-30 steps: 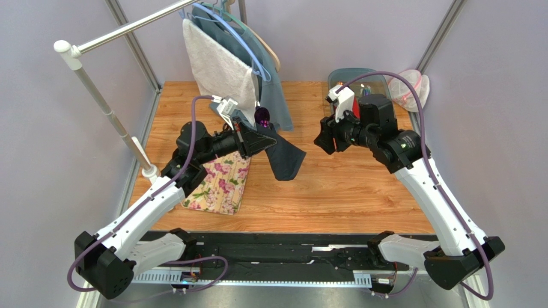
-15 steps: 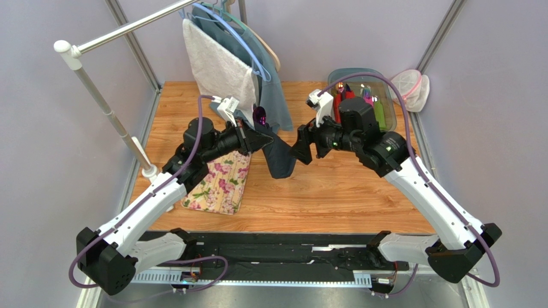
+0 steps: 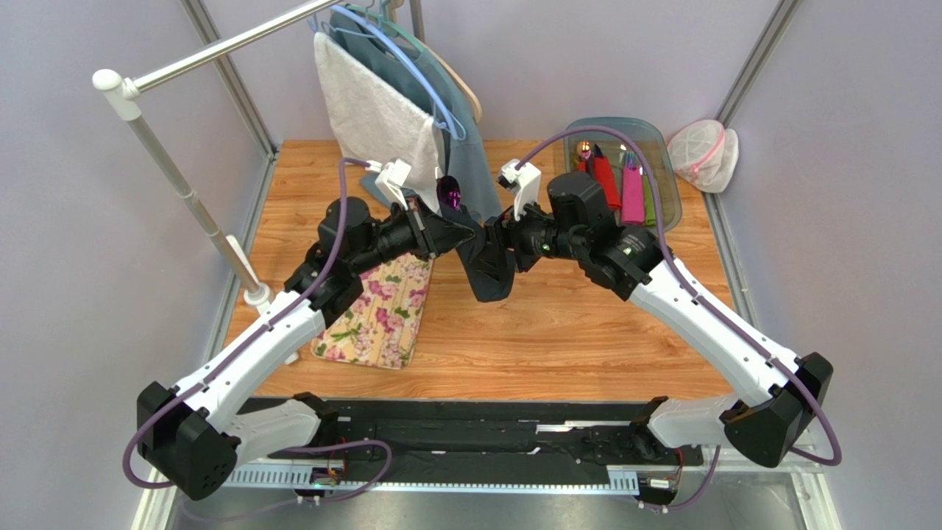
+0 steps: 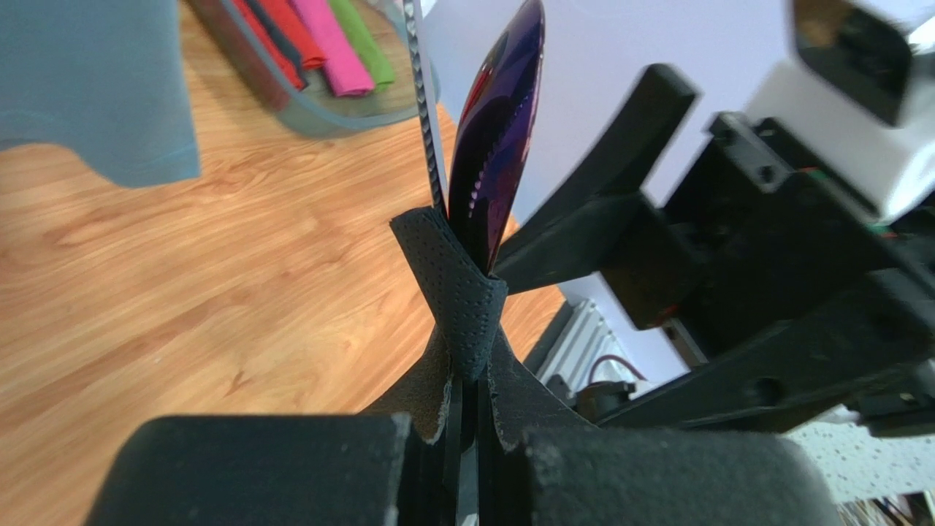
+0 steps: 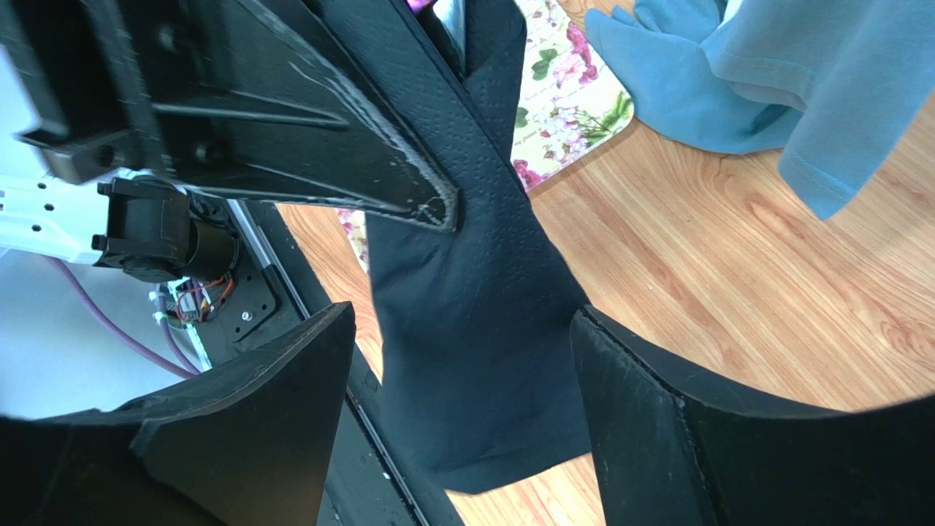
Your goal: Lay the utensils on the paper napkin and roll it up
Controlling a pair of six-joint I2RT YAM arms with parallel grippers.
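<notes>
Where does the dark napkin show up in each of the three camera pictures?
Top external: the dark napkin hangs above the middle of the wooden table.
Left wrist: the napkin is centre frame, a fold pinched between the left fingers.
Right wrist: the napkin fills the centre, hanging between the open right fingers.
Shared landmark: the wooden table, behind it in all three.

Built as 2 slim arms: white plastic link shells (image 3: 249,353) between chunky black joint housings (image 3: 177,451). Strung with looping purple cables (image 3: 342,210). Topped at each wrist by a white boxy camera mount (image 3: 520,179). Tipped with matte black wedge-shaped fingers (image 5: 680,460).
</notes>
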